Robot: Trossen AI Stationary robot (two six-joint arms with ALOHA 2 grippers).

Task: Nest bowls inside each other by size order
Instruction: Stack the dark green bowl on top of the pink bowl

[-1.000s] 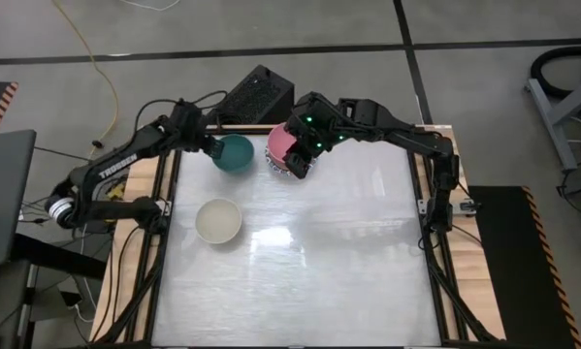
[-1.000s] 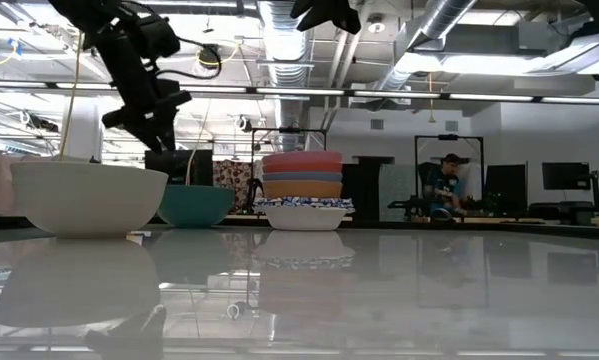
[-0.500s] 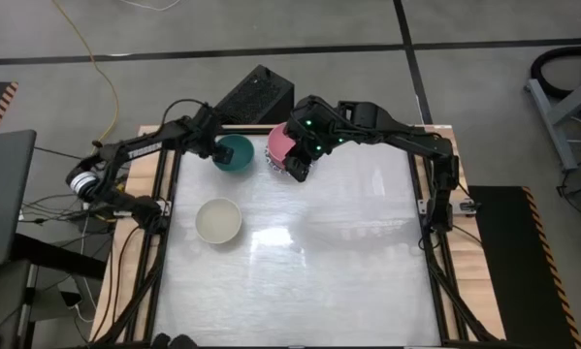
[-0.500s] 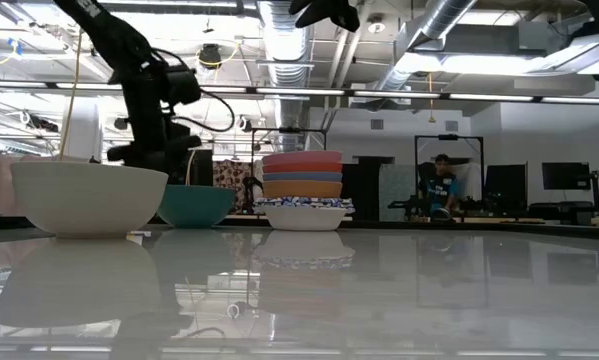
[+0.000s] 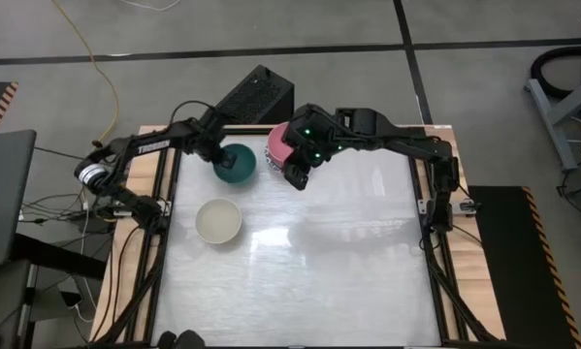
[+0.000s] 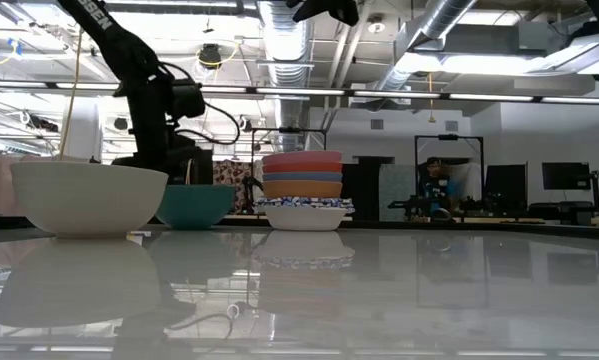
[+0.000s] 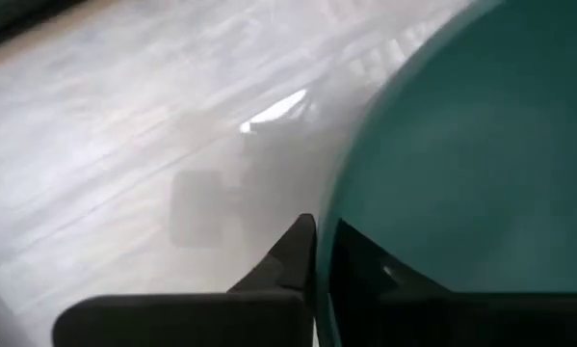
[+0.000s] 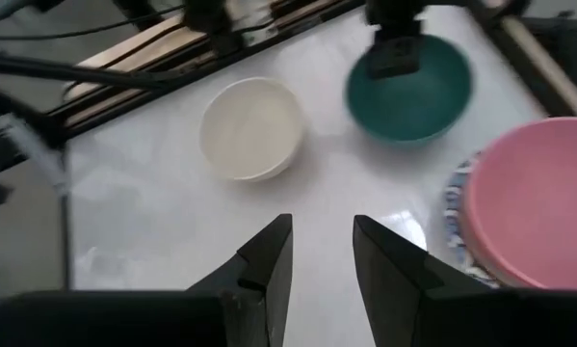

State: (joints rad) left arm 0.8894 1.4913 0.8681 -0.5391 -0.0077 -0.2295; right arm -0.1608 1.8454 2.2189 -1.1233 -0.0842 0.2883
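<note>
I see the tabletop (image 5: pixel 300 262) first, pale and glossy. "TROSSEN" reads in white along my left arm. A stack of bowls (image 6: pixel 303 190) with a pink bowl (image 8: pixel 538 214) on top sits near the far edge. The cream bowl (image 5: pixel 217 221) stands alone, nearer the left side. The teal bowl (image 5: pixel 237 161) is just left of the stack; my left hand (image 5: pixel 215 153) pinches its rim. My right hand (image 8: pixel 319 253) hovers beside the stack, fingers apart, empty.

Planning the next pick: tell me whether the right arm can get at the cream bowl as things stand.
Probably yes. The right gripper hangs open by the pink-topped stack, and bare table lies between it and the cream bowl; the left gripper is at the teal bowl.
</note>
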